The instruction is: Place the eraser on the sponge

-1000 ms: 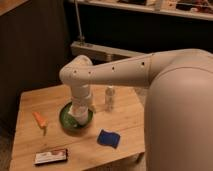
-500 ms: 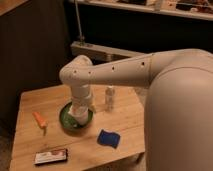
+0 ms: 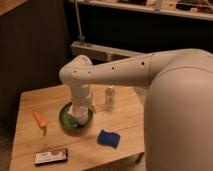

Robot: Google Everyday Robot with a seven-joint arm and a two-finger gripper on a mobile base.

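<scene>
My gripper (image 3: 80,114) hangs spread over the plate (image 3: 63,116) at centre, the eraser (image 3: 51,156) lies flat at lower left, well apart from the sponge (image 3: 108,138); it looks light and stiff, so I'd pinch across its narrow width.

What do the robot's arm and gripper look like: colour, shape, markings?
The arm is smooth, off-white and tubular, with a bulky rounded shell at the picture's right. Small dark holes dot its upper link, near a rounded elbow. No loose cables show. The gripper, also whitish, is over the green plate.
</scene>
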